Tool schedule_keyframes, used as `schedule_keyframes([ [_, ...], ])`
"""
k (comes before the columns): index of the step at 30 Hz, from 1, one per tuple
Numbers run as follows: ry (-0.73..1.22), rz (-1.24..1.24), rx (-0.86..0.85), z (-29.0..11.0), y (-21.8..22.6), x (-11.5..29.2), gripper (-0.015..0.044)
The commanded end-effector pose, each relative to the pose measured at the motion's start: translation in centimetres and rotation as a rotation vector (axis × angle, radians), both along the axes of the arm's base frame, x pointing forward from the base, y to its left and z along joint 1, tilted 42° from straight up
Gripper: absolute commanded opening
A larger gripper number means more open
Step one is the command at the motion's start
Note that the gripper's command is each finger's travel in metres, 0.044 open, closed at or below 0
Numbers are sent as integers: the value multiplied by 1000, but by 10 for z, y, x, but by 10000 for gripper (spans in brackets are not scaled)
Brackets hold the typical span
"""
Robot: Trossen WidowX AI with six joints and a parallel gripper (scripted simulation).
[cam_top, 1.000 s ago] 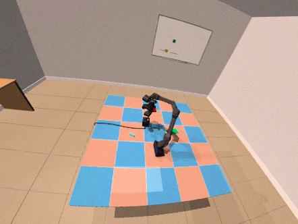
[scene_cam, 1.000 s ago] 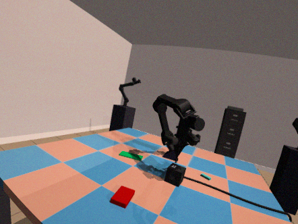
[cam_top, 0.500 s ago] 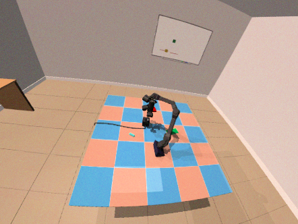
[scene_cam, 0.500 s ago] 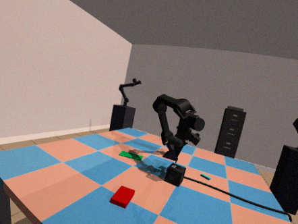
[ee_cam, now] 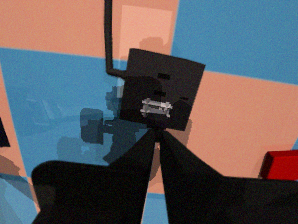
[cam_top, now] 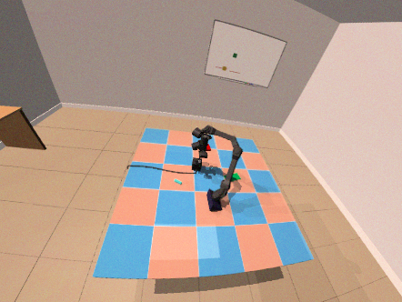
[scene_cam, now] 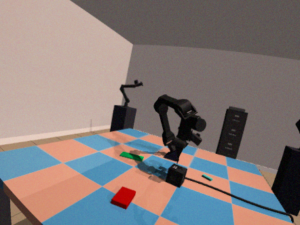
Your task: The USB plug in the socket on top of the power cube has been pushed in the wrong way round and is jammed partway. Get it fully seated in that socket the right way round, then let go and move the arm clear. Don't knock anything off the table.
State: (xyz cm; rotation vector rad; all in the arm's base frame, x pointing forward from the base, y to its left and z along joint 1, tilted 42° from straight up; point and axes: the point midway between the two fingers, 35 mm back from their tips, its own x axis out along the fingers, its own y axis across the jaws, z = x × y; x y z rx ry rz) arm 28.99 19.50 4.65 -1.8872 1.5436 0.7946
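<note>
The black power cube (cam_top: 196,165) (scene_cam: 176,175) (ee_cam: 191,77) stands on the checkered table, with small dark slots in its top face. My gripper (ee_cam: 157,135) is shut on the USB plug. The plug's silvery metal end (ee_cam: 157,107) shows just beyond the fingertips in the wrist view, in front of the cube's top. The metal is exposed, so the plug is out of the socket and appears to be above the cube. The plug's dark body is mostly hidden by the fingers. The wrist view does not show clearly which way round the plug is, nor how high it is.
A black cable (cam_top: 159,169) (scene_cam: 231,194) (ee_cam: 107,40) runs from the cube's side to the table edge. A red block (scene_cam: 123,197) (ee_cam: 282,166), a flat green piece (cam_top: 234,176) (scene_cam: 132,156) and a small teal stick (cam_top: 177,181) (scene_cam: 207,177) lie on the table.
</note>
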Motion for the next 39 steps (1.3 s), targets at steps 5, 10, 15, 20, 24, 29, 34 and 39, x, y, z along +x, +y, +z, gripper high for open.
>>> schedule_keyframes([
  [5, -2, -2, 0, 0, 0, 0, 0],
  [10, -5, -5, 1, 0, -1, 0, 0],
  [15, -7, -8, 1, -1, -2, 0, 0],
  [20, -10, -11, 2, -1, -2, 1, 0],
  [24, -12, -13, 2, -1, -3, 1, 0],
  [29, -14, -16, 3, -2, -3, 1, 0],
  [34, -17, -19, 3, -2, -4, 1, 0],
  [39, -19, -22, 3, -2, -4, 1, 0],
])
